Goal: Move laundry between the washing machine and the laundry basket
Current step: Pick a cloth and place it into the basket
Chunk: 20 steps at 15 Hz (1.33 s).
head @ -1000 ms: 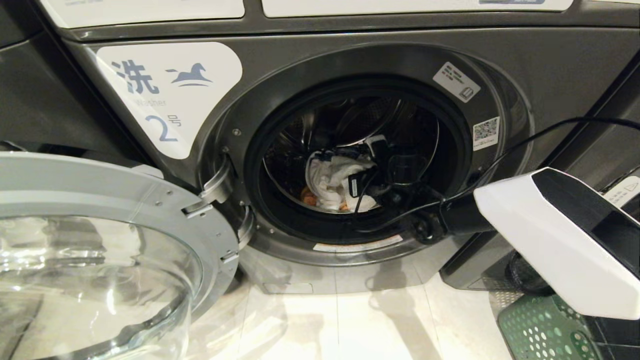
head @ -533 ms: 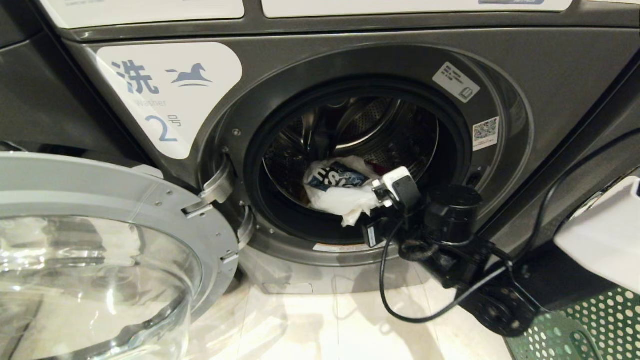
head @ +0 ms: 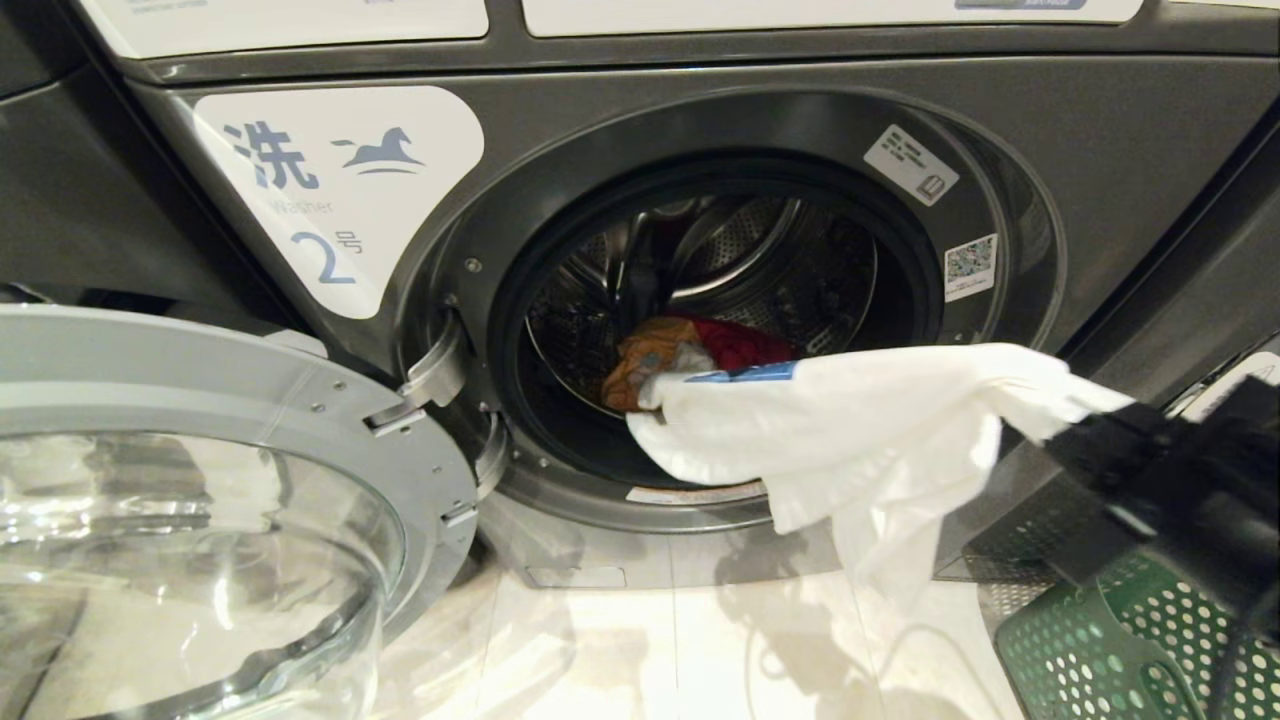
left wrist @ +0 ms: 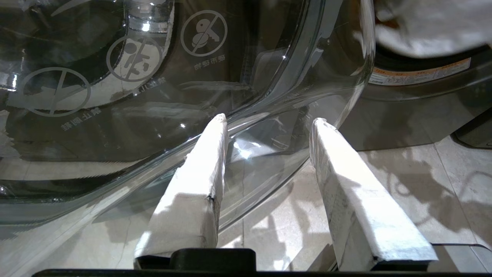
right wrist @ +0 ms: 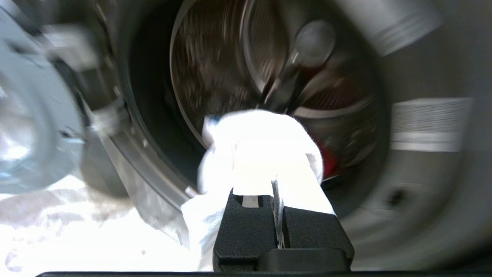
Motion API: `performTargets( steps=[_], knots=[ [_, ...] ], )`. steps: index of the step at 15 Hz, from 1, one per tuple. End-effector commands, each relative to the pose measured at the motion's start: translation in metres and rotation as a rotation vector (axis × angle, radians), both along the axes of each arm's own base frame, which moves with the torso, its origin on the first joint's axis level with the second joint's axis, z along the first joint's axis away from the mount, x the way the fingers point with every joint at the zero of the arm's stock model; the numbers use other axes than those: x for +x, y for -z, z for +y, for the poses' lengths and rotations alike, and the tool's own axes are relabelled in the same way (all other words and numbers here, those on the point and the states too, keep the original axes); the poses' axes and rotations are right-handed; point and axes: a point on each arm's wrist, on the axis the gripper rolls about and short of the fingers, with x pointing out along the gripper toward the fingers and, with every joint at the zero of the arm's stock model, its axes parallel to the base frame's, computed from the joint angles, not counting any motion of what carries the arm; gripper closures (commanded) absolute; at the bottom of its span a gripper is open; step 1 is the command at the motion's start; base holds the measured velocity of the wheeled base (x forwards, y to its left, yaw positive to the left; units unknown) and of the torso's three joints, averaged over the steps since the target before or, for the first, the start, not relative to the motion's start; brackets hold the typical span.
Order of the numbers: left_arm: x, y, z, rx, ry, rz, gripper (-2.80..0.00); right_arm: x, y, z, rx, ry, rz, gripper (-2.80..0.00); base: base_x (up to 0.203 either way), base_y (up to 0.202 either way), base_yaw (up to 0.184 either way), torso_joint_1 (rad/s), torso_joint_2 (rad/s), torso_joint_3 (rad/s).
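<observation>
White garment (head: 850,430), blue-printed, now stretched out of drum (head: 700,290), pinched in closed right hand (right wrist: 277,200).

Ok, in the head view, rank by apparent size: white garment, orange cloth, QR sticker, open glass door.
1. Open glass door, though nearness to the camera inflates it.
2. White garment.
3. Orange cloth.
4. QR sticker, clearly smallest.
</observation>
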Motion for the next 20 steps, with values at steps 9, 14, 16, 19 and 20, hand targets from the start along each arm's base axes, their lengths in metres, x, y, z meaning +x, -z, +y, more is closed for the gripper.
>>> performTargets(
  steps=[9, 14, 16, 19, 20],
  knots=[
    [0.000, 0.000, 0.000, -0.001, 0.000, 0.002, 0.00, -0.183, -0.118, -0.166, 0.336, -0.019, -0.200, 0.00, 0.000, 0.000, 0.000, 0.000, 0.00, 0.000],
    [0.000, 0.000, 0.000, -0.001, 0.000, 0.002, 0.00, -0.221, -0.177, -0.203, 0.420, 0.186, -0.148, 0.00, 0.000, 0.000, 0.000, 0.000, 0.00, 0.000],
    [0.000, 0.000, 0.000, -0.001, 0.000, 0.002, 0.00, -0.214, -0.198, -0.201, 0.466, 0.328, -0.071, 0.00, 0.000, 0.000, 0.000, 0.000, 0.00, 0.000],
    [0.000, 0.000, 0.000, -0.001, 0.000, 0.002, 0.00, -0.180, -0.212, -0.180, 0.517, 0.570, 0.082, 0.00, 0.000, 0.000, 0.000, 0.000, 0.00, 0.000],
    [0.000, 0.000, 0.000, -0.001, 0.000, 0.002, 0.00, -0.172, -0.210, -0.173, 0.491, 0.580, 0.116, 0.00, 0.000, 0.000, 0.000, 0.000, 0.00, 0.000]
  ],
)
